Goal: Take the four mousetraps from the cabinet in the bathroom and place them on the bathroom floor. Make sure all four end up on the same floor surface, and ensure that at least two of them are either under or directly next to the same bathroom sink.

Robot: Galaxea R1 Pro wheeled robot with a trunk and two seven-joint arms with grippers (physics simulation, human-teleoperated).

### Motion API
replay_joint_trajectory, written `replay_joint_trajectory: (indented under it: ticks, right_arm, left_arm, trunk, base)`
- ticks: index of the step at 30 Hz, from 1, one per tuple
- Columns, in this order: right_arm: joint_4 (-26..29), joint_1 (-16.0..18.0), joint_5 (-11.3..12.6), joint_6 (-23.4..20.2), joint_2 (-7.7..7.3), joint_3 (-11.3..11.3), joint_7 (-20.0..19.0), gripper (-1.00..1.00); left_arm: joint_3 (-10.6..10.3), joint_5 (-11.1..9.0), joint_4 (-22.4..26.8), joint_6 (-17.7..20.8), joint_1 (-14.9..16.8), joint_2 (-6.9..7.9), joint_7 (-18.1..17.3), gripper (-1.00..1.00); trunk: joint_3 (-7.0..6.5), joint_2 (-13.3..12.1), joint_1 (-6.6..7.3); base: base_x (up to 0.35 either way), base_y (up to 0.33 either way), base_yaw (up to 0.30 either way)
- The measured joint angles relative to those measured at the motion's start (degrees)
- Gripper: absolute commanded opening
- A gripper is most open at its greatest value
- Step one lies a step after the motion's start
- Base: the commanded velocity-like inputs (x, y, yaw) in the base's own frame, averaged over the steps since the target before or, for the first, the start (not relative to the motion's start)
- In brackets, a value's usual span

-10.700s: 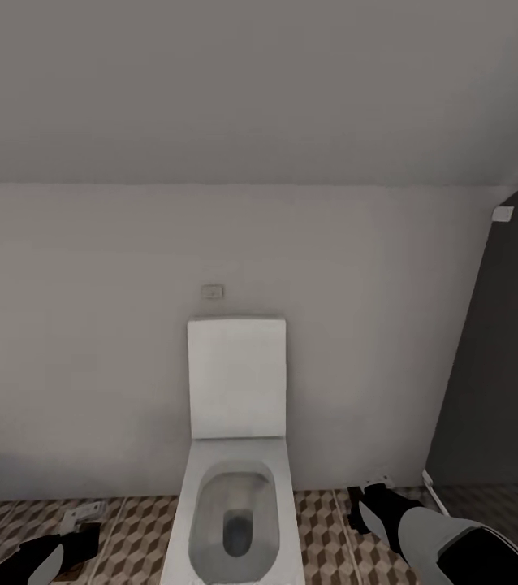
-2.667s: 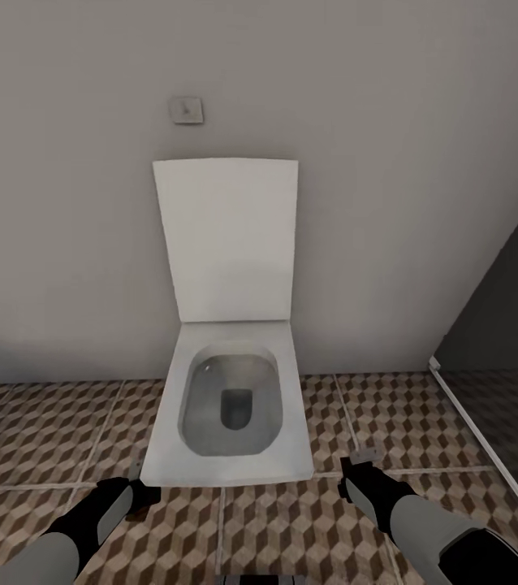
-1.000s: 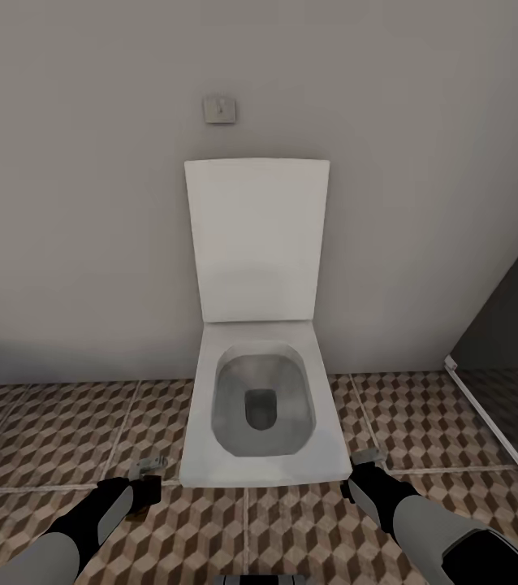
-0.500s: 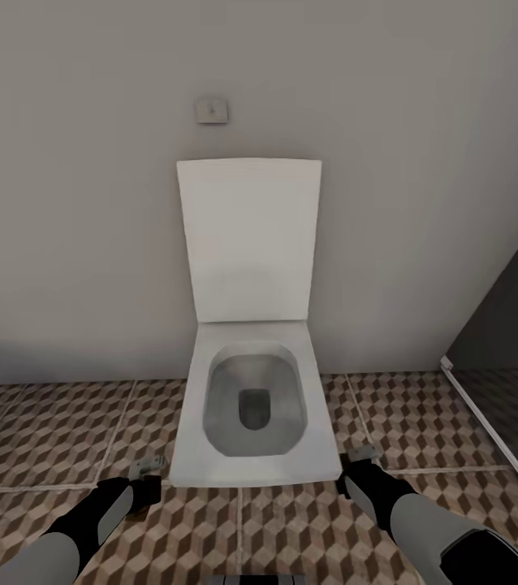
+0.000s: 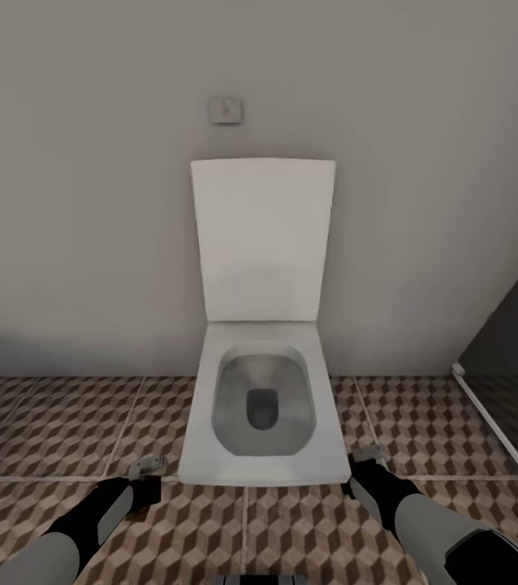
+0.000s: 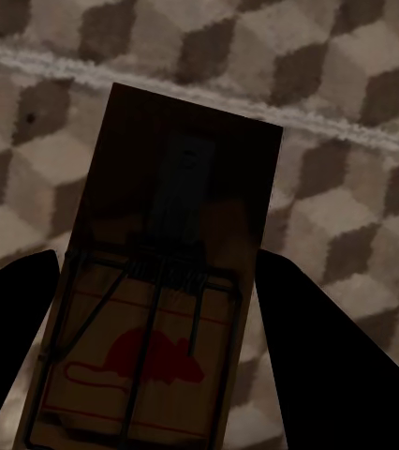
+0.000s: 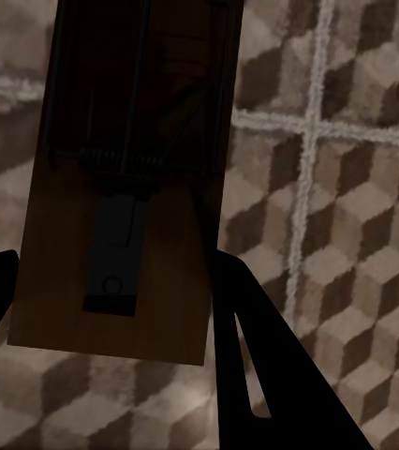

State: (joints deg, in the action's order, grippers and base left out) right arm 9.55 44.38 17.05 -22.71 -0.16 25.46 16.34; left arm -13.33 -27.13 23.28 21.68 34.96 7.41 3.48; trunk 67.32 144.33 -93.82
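One mousetrap (image 6: 162,291) is a flat brown wooden rectangle with dark wire, a spring and a red mouse printed on its pale end; it sits between the left gripper's (image 6: 153,375) dark fingers, above the cube-patterned bathroom floor (image 6: 349,187). A second mousetrap (image 7: 129,178), brown wood with a dark metal tab, is clamped by the right gripper (image 7: 115,375), its wire end toward 12 o'clock

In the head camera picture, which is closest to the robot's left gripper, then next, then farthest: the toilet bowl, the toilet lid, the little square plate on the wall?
From the left gripper, low on the left:
1. Toilet bowl, just to its right, on the tiled floor.
2. Toilet lid, standing up behind the bowl.
3. Wall plate, high on the wall above the lid.
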Motion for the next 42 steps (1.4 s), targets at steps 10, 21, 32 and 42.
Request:
replay_joint_trajectory:
  ticks: [10, 21, 32, 42]
  right_arm:
    - [0.0, 0.0, 0.03, 0.34, -0.03, -0.11, 0.1, -1.0]
    - [0.0, 0.01, 0.07, 0.3, -0.03, -0.07, 0.09, -1.0]
    - [0.02, 0.01, 0.02, 0.32, 0.24, -0.17, 0.05, -1.0]
    - [-0.03, 0.04, 0.0, 0.08, 0.16, -0.25, 0.29, -1.0]
  left_arm:
    - [0.0, 0.01, -0.01, -0.01, 0.01, 0.0, -0.01, -1.0]
    - [0.0, 0.0, -0.01, -0.02, 0.0, -0.03, 0.03, -1.0]
    - [-0.01, 0.01, -0.03, -0.07, 0.01, -0.02, 0.02, -1.0]
    - [0.07, 0.01, 0.05, -0.03, 0.01, -0.08, 0.02, -1.0]
  trunk:
    - [0.0, -0.01, -0.01]
    - [0.0, -0.01, -0.01]
    - [-0.01, 0.0, 0.0]
    - [-0.01, 0.0, 0.0]
  base:
    - [0.0, 0.0, 0.012]
    - [0.0, -0.002, 0.0]
    - [0.0, -0.034, 0.0]
    - [0.0, -0.001, 0.0]
